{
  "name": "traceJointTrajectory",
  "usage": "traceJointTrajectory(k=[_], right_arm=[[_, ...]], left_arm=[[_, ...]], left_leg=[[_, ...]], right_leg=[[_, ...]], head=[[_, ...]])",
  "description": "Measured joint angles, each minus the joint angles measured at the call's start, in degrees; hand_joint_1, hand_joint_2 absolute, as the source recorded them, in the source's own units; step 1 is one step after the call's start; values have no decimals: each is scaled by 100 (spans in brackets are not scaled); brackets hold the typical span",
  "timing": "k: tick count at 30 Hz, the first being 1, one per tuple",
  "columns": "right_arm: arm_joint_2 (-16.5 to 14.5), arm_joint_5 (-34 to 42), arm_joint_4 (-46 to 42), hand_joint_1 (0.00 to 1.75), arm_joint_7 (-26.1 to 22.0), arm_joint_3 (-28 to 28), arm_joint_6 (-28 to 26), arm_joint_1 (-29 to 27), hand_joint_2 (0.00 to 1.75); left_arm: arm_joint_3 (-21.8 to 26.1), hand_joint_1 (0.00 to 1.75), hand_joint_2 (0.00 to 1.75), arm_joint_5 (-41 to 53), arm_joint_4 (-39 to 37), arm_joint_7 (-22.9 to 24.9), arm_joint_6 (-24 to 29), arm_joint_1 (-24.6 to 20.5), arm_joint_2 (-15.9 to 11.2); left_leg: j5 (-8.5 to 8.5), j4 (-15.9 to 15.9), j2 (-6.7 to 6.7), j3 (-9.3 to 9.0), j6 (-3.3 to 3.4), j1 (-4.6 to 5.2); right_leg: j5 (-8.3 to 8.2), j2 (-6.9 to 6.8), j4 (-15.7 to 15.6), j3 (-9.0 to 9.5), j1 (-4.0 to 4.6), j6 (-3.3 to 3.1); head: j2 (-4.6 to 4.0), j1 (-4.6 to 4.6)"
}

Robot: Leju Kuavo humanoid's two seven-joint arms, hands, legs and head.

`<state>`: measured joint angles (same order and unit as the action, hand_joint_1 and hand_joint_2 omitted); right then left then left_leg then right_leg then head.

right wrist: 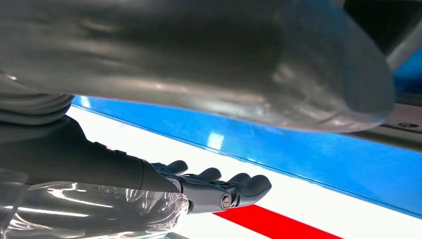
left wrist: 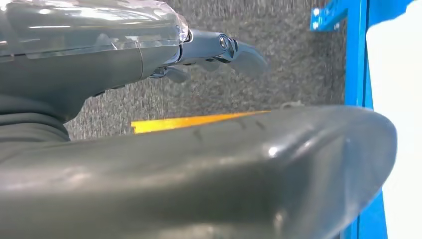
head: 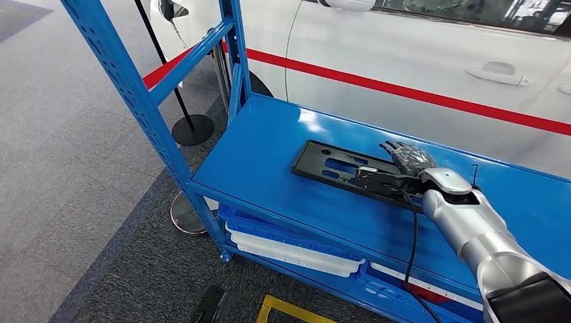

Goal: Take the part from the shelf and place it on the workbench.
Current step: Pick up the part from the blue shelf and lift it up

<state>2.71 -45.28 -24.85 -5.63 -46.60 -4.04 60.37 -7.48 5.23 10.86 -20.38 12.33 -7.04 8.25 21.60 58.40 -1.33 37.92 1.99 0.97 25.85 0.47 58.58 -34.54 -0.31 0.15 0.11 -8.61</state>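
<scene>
Nearest the camera, at the lower right of the head view, the silver right arm reaches forward over the blue shelf (head: 269,161), ending in the right robot hand (head: 402,165). That robot hand lies over the right end of the black part (head: 330,166), a flat perforated plate lying on the shelf's top level, well in from its front edge. Whether the fingers grip the plate cannot be told; in the right wrist view the dark fingers (right wrist: 234,183) lie side by side, slightly curled. A black cable (head: 412,229) hangs from the wrist. Below the top level, white trays (head: 296,252) rest on a lower level. The left robot hand (left wrist: 219,52), seen in the left wrist view, hangs over grey carpet with nothing in it, fingers slightly apart. Beyond the shelf stands a white car (head: 417,54) behind a red barrier tape.
</scene>
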Motion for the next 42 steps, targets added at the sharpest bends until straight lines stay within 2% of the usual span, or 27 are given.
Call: traceJointTrajectory(k=[14, 20, 23, 24, 25, 28, 29, 30, 31, 33, 34, 35, 38, 39, 40, 42], right_arm=[[-2, -118, 27, 0, -32, 3, 75, 2, 0], [-2, -250, 20, 0, -61, 3, 119, 192, 0], [-2, -270, -28, 0, -65, 3, 185, 444, 0], [-1, -286, -52, 0, -67, 3, 222, 537, 0], [-1, -306, -71, 0, -68, 3, 277, 637, 0], [-11, -386, -104, 0, -69, 0, 512, 881, 0], [-15, -418, -112, 0, -67, -2, 582, 926, 0], [-17, -448, -120, 0, -64, -4, 635, 965, 0], [-21, -476, -129, 0, -60, -7, 672, 1009, 0], [-34, -514, -154, 0, -55, -8, 706, 1122, 0], [-48, -526, -167, 0, -54, -8, 724, 1181, 0], [-61, -533, -175, 0, -54, -8, 743, 1228, 0], [-111, -532, -192, 0, -54, -9, 807, 1303, 0], [-129, -528, -199, 0, -54, -10, 821, 1326, 0], [-146, -522, -207, 0, -54, -10, 829, 1354, 0], [-178, -514, -215, 0, -55, -10, 844, 1400, 0]], left_arm=[[24, 0, 0, 72, 0, 229, -79, 54, -5], [16, 0, 0, 197, 0, 344, -27, 102, -14], [17, 0, 0, 194, 0, 346, -32, 119, -22], [17, 0, 0, 193, 0, 347, -33, 121, -22], [18, 0, 0, 192, 0, 350, -35, 122, -22], [18, 0, 0, 194, 0, 379, -35, 126, -20], [18, 0, 0, 197, 0, 399, -34, 133, -19], [18, 0, 0, 200, 0, 422, -33, 141, -18], [18, 0, 0, 207, 0, 448, -30, 151, -17], [18, 0, 0, 220, 0, 490, -18, 162, -16], [18, 0, 0, 228, 0, 509, -10, 164, -15], [18, 0, 0, 235, -1, 524, -3, 166, -15], [18, 0, 0, 265, -2, 559, 21, 188, -16], [18, 0, 0, 273, -2, 567, 28, 200, -18], [18, 0, 0, 277, -2, 572, 33, 209, -20], [18, 0, 0, 279, -2, 577, 41, 218, -23]], left_leg=[[10, 12, -1, 4, 12, 14], [41, 41, -1, 9, 63, 39], [32, 0, 6, -19, 118, 34], [18, -33, 13, -41, 141, 21], [5, -65, 20, -61, 160, 8], [2, -83, 28, -78, 181, 1], [6, -78, 25, -81, 182, 1], [10, -66, 18, -84, 177, 1], [15, -47, 10, -87, 170, 1], [34, 5, -3, -83, 136, 9], [42, 30, -6, -74, 115, 16], [44, 45, -7, -64, 90, 21], [27, 47, -8, -45, 4, 9], [80, 87, -4, -28, -32, 12], [206, 221, 5, 18, -70, 9], [652, 857, 34, 225, -154, -28]], right_leg=[[2, -2, -2, 4, -11, 14], [12, -1, -5, 15, -34, 65], [32, -2, -4, 32, -44, 113], [94, -7, 65, 10, -42, 126], [223, -11, 248, -65, -39, 134], [776, -17, 1353, -580, -41, 146], [831, -18, 1610, -713, -43, 149], [763, -18, 1644, -743, -44, 146], [586, -19, 1430, -653, -45, 134], [167, -16, 625, -283, -32, 92], [33, -14, 301, -139, -18, 70], [-29, -11, 123, -62, -3, 51], [-85, -18, 46, -51, 5, -21], [-116, -30, 22, -53, -10, -59], [-151, -42, -4, -62, -28, -97], [-215, -58, -24, -111, -45, -137]], head=[[0, 0], [0, 0], [0, 0], [0, 1], [0, 1], [0, 1], [1, 1], [1, 1], [1, 1], [0, 1], [0, 1], [1, 1], [1, 1], [0, 1], [0, 1], [0, -1]])
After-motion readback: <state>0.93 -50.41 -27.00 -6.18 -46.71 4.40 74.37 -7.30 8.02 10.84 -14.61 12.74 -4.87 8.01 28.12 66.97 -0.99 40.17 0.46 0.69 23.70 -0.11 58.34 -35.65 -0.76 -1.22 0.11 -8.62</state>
